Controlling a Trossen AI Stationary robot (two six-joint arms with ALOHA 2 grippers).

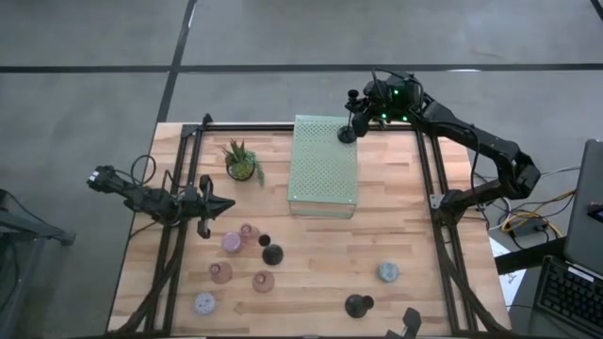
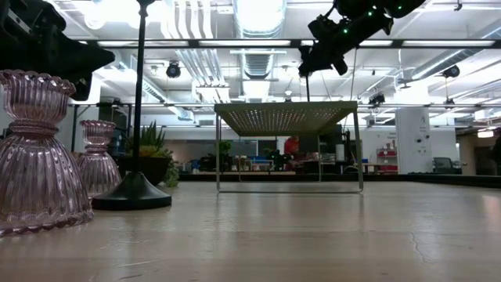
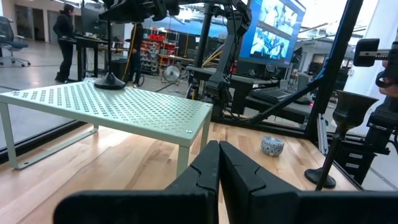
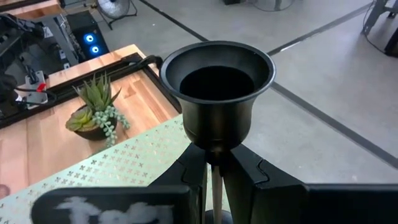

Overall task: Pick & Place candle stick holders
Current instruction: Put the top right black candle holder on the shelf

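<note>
My right gripper (image 1: 361,115) is shut on a black slim-stemmed candle stick holder (image 4: 217,81) over the far right corner of the pale green perforated shelf (image 1: 325,165). The holder's round base (image 3: 111,81) sits on the shelf's top. My left gripper (image 1: 224,204) is shut and empty, hovering at the table's left. Just to its near side stand pink glass holders (image 1: 231,242), a black one (image 1: 271,252) and a lavender one (image 1: 204,303). A grey-blue holder (image 1: 387,272) and another black one (image 1: 358,304) stand at the near right. My right gripper pinches the black holder's thin stem (image 4: 216,177) between its two fingers, just below the cup. The fingers come from the table's far right side, slanting down, and lie across the stem. The holder stands upright with its base (image 1: 348,136) on the perforated shelf.
A small green potted plant (image 1: 241,162) stands left of the shelf. Black frame rails (image 1: 435,188) run along the table's left, right and far sides. In the low view two pink holders (image 2: 35,149) and a black base (image 2: 133,192) stand close in front.
</note>
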